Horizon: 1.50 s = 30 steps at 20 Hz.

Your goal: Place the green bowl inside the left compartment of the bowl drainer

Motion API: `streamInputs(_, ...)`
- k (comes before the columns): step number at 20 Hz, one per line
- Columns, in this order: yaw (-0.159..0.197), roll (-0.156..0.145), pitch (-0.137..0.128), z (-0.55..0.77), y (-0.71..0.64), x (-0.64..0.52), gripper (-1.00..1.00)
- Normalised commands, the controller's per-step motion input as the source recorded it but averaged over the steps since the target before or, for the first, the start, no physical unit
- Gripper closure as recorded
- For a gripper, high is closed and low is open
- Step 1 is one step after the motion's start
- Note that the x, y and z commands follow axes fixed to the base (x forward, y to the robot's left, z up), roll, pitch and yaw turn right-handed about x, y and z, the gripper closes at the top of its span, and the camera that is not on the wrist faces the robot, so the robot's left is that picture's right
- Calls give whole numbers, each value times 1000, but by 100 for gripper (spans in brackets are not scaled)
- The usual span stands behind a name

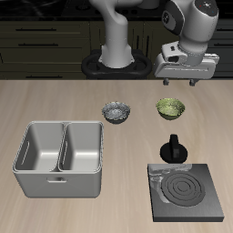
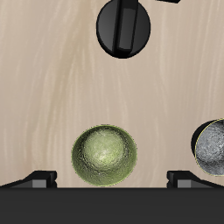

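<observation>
Claw [image 1: 180,85] hangs wide open and empty right above the green bowl [image 1: 170,109] near the table's [image 1: 55,100] back edge.

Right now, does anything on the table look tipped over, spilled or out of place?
Nothing stands out. The small olive-green bowl and the grey speckled bowl both sit upright on the wooden table, and the grey metal two-compartment bowl drainer looks square and empty.
</observation>
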Motion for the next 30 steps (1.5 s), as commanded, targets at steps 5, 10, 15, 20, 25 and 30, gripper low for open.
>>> streamInputs(5, 7, -13, 49, -374, 22, -52, -100)
streamInputs(10, 29, -51, 40, -410, -115, -16, -100)
streamInputs(15, 32, -48, 37, -503, -89, -69, -100)
streamInputs(20, -7, -25, 44, -414, -122, -88, -100)
streamInputs(25, 1, -14, 51, -469, -91, -154, -100)
streamInputs(30, 6, -33, 37, -396, -167, -115, -100)
